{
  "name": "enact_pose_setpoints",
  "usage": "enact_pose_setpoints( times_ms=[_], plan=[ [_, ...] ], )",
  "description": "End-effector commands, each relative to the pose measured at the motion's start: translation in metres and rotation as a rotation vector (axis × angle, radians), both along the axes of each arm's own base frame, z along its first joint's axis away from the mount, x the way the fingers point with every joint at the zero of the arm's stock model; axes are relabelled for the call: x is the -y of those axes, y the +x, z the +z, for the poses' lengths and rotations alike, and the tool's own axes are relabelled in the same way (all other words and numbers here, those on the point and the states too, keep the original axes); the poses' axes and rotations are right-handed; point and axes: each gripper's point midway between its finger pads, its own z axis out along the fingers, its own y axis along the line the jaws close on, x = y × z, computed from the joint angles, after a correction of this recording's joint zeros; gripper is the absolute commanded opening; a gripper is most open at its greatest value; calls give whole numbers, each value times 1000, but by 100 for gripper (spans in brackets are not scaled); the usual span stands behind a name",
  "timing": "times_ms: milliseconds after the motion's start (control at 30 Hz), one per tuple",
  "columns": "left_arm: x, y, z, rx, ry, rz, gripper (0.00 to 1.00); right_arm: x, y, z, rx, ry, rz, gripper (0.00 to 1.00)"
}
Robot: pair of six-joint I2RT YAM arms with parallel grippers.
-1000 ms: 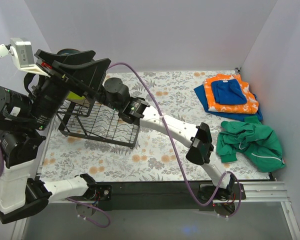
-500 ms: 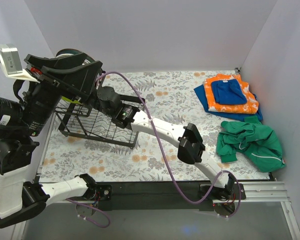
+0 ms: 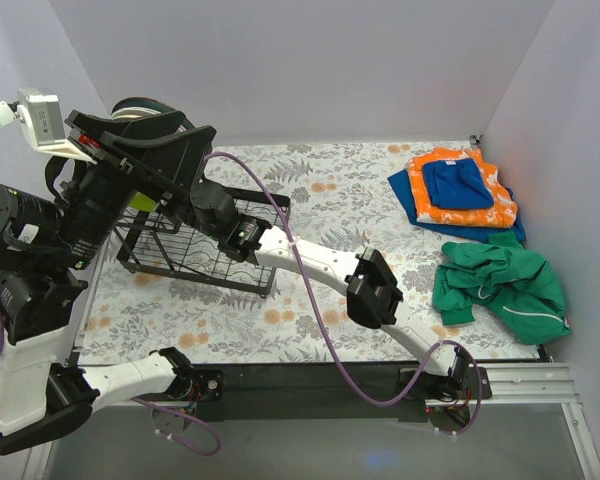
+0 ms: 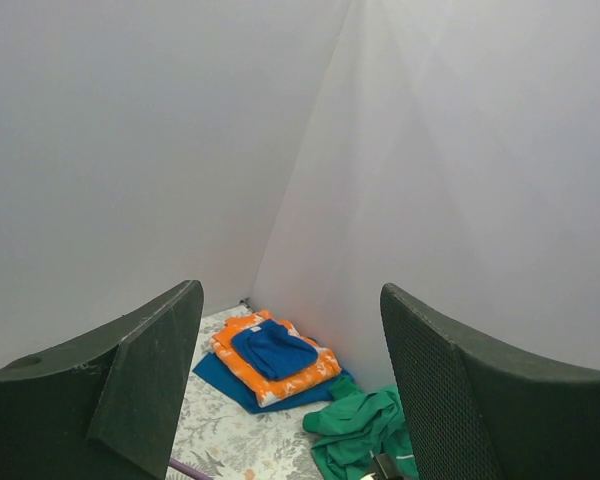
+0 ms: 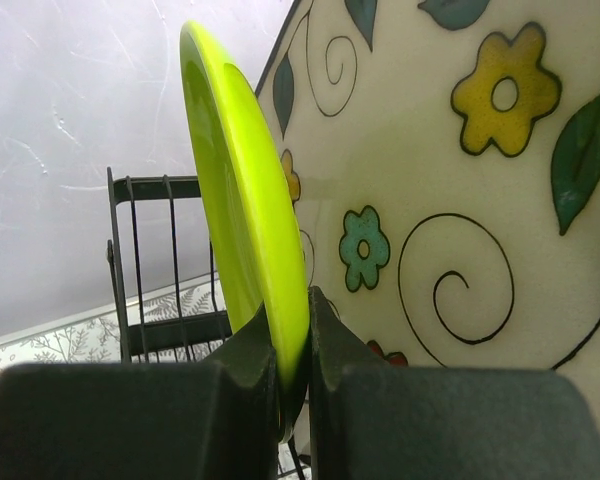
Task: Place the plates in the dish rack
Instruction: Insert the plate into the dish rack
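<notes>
I find the right claw (image 5: pixel 292 340) pinched on the rim of the green plate (image 5: pixel 240 190), on edge at the rack (image 3: pixel 220 262) far left beside a flowered plate (image 5: pixel 450 200), left claw (image 4: pixel 290 290) wide and empty; I would lower it upright into a free slot before letting go.

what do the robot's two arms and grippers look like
The left arm and right arm have white links and bulky black joints. A purple cable loops along the right one; a white camera box sits by the left wrist. The left gripper and right gripper each have two black fingers.
</notes>
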Motion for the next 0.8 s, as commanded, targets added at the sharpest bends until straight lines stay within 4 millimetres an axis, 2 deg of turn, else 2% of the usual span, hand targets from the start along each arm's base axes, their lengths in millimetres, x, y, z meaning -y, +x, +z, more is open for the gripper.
enact_pose_setpoints(
  times_ms=[0, 433, 667, 700, 767],
  plan=[
    [-4, 0, 0, -5, -13, 12, 70, 4, -1, 53, 77, 145, -17, 7],
    [-3, 0, 1, -9, -21, 9, 70, 0, 2, 39, 77, 132, -16, 13],
    [-2, 1, 1, -9, -19, 6, 70, 0, 3, 37, 79, 128, -15, 25],
    [-2, 1, 2, -6, -20, 7, 70, 0, 3, 38, 80, 131, -17, 31],
    [-1, 1, 3, -6, -20, 5, 70, 1, 3, 40, 84, 133, -17, 35]
  ],
)
